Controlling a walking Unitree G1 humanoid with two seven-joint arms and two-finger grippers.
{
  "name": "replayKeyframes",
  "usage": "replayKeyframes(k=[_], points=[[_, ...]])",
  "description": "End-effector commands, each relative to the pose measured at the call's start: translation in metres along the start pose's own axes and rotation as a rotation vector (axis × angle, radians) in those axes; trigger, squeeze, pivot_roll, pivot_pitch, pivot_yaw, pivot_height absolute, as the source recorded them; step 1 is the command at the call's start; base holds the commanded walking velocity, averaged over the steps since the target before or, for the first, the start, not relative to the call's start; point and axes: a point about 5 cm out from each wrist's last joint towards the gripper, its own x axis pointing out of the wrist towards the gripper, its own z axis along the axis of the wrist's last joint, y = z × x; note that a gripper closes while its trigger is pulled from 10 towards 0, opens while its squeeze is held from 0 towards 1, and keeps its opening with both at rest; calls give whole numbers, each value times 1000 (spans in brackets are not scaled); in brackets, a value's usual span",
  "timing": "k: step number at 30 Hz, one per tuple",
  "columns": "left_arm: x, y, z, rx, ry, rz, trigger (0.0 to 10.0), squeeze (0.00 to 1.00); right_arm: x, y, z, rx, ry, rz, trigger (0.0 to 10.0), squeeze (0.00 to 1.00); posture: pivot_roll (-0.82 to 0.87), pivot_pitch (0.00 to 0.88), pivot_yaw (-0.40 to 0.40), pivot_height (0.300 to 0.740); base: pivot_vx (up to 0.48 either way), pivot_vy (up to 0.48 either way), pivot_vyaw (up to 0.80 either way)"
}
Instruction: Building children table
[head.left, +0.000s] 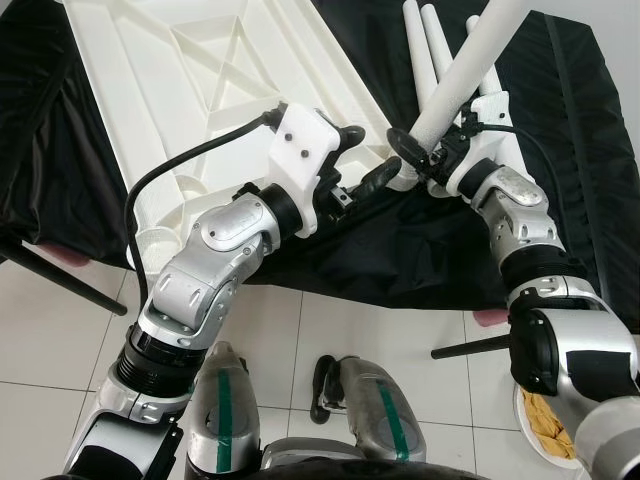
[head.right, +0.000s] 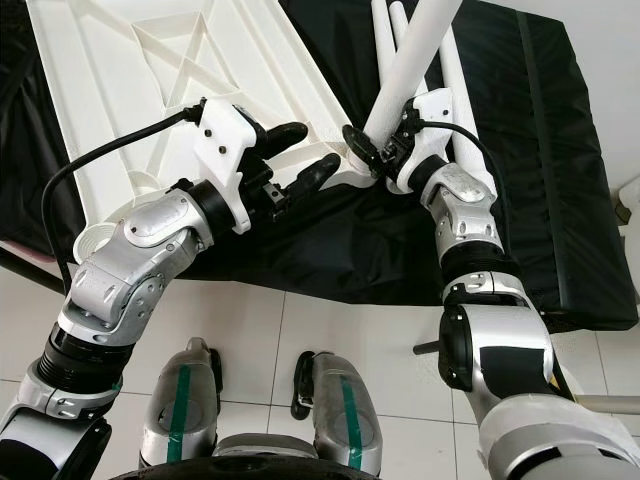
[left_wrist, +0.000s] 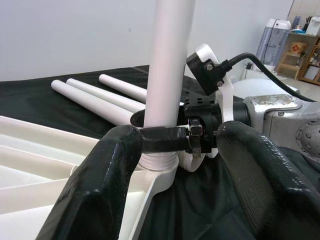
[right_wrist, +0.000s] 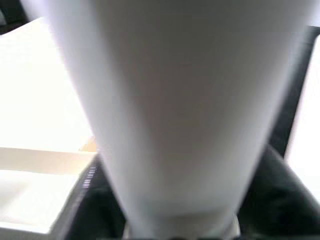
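I see the white table top (head.left: 200, 80) lying underside up on a black cloth (head.right: 560, 170) that covers the worktop, ribs showing, taking up the left half. One white table leg (head.left: 470, 70) stands tilted in the socket (left_wrist: 157, 167) at the top's near right corner. My right gripper (head.right: 362, 143) has its jaws closed around that leg just above the socket; the right wrist view is blurred white by the leg up close. My left gripper (head.left: 375, 160) hovers just beside the same corner with its jaws open, and I see its fingers (left_wrist: 102, 185) on either side of the leg's base, not touching it. Three spare legs (left_wrist: 105, 95) lie side by side on the cloth toward the far edge, behind the standing leg.
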Motion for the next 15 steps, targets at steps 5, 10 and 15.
replayKeyframes(k=[5, 10, 15], points=[[3, -1, 0, 1, 2, -8, 10000, 0, -4, -5, 0, 8, -17, 32, 0, 0, 101, 45, -94, 740, 0, 0, 0], [3, -1, 0, -1, 1, -8, 10000, 0, -5, -4, -1, 4, -25, 34, 2118, 0, 100, 49, -95, 740, 0, 0, 0], [3, -1, 0, -2, 2, -8, 10000, 0, -3, -3, 1, 19, -46, 12, 10000, 0, 100, 49, -96, 740, 0, 0, 0]])
